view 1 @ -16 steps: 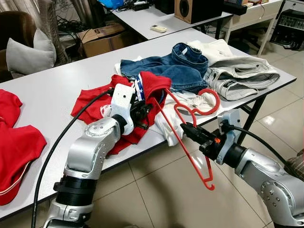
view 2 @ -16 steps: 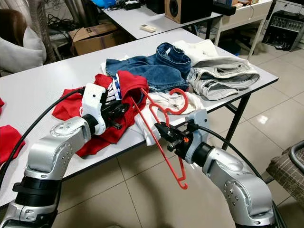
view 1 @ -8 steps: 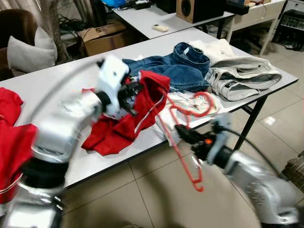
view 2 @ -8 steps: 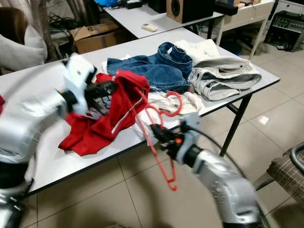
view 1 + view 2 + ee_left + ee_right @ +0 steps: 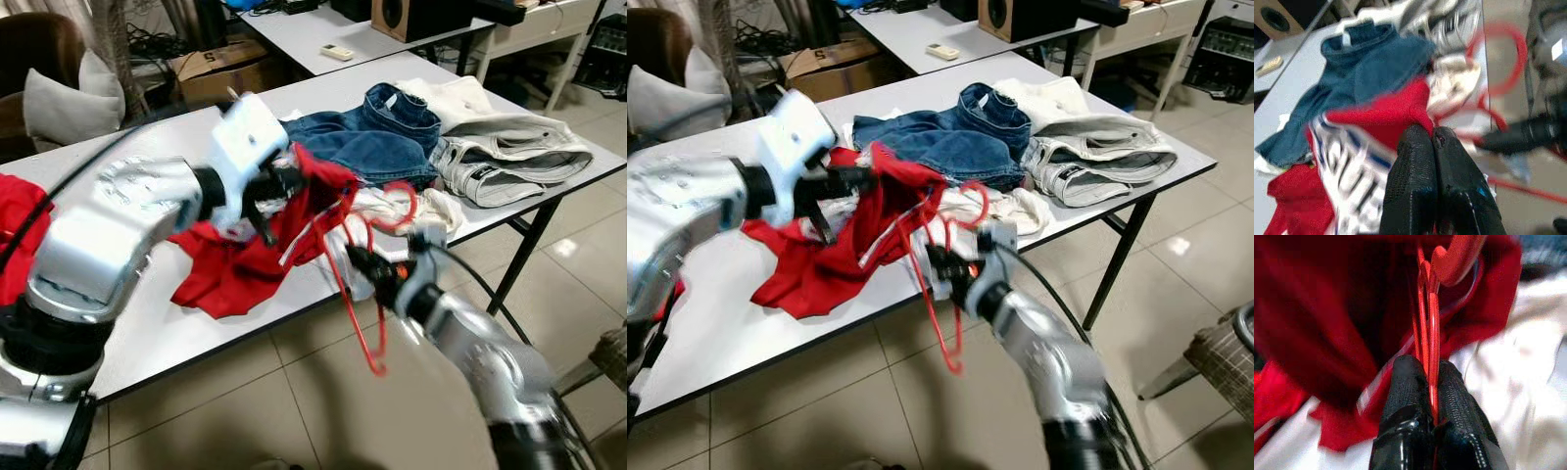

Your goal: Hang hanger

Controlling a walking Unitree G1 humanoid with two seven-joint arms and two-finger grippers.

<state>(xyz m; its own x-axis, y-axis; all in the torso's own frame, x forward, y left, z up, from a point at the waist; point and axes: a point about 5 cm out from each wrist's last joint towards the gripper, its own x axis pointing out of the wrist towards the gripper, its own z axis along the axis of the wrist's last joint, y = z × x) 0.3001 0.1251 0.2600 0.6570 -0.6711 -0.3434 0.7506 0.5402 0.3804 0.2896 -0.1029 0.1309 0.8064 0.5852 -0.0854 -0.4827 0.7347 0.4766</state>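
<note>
Nearest, the right gripper [image 5: 355, 260] is clamping its two black fingers [image 5: 1405, 396] around the thin wire of the red hanger [image 5: 361, 294], holding it just off the front edge of the white table [image 5: 147, 157]. One end of the hanger is dangling below the table edge over the tiled floor [image 5: 294, 392], while its hook end [image 5: 400, 206] is curving up over the white cloth [image 5: 431, 208] on the table. Just beyond, the left gripper [image 5: 277, 192] is pinching a fold of the red shirt [image 5: 240, 269], its fingers [image 5: 1420, 166] pressed tight together on the fabric and lifting that part above the tabletop, with the hanger wire running into the raised cloth. Behind them, blue jeans [image 5: 367, 137] are lying bunched, and pale grey trousers [image 5: 509, 157] are resting toward the far right corner. Farther back, a second table is carrying a remote control [image 5: 338, 51].
</note>
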